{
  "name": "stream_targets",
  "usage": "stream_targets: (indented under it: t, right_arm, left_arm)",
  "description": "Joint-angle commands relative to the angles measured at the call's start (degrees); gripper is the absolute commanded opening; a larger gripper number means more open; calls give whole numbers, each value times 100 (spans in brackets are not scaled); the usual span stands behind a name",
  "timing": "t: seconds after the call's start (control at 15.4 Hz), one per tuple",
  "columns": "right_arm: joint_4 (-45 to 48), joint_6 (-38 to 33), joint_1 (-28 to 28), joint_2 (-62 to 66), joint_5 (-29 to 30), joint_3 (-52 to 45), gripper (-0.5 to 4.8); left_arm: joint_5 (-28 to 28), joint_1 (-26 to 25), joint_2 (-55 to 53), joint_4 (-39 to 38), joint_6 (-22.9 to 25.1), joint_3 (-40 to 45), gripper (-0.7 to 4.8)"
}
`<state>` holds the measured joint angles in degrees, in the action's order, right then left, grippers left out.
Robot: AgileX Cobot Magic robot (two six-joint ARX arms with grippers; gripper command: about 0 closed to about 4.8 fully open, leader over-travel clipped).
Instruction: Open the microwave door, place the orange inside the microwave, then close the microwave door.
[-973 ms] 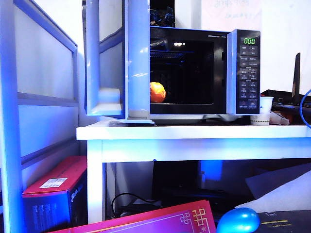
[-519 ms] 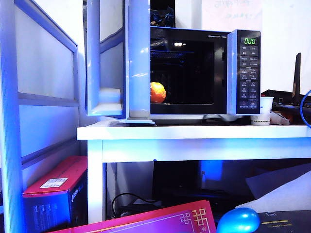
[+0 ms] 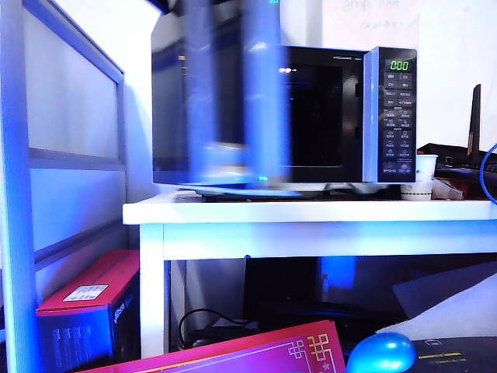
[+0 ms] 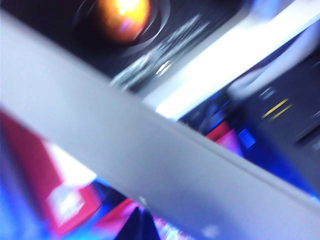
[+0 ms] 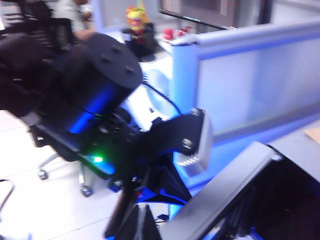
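Note:
The black microwave (image 3: 388, 116) stands on the white table, its green digits lit. The microwave door (image 3: 221, 101) is a blurred dark panel part-way across the front, and it hides the orange in the exterior view. In the left wrist view the orange (image 4: 122, 17) lies on the turntable inside, beyond the door's pale grey edge (image 4: 150, 150), which crosses the frame. My left gripper (image 4: 140, 220) is a single dark wedge close against that edge, shut and empty. My right gripper (image 5: 142, 212) is shut and empty, near a grey edge (image 5: 225, 195), looking at the left arm (image 5: 100, 100).
The white table (image 3: 311, 211) also carries a white cup (image 3: 423, 175) right of the microwave. A frosted partition (image 3: 70, 116) stands at the left. Below lie a red box (image 3: 85, 303) and a glossy blue egg-shaped thing (image 3: 380, 353).
The door has swung from wide open at the left toward the microwave's front and now covers the orange, which showed in the cavity before.

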<state>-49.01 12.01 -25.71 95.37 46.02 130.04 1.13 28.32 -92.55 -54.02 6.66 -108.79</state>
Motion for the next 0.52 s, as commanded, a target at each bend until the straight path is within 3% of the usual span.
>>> stream_targets:
  t: [0.06,0.52]
  right_arm:
    - [-31,4,-13,-39,-367,26,-1]
    - [-1185,839,-13,243,-2155,15,-1]
  left_arm:
    - [463,20,17,898,-11,-26,-3]
    - [470,24,24,1003,-24,-35,-3]
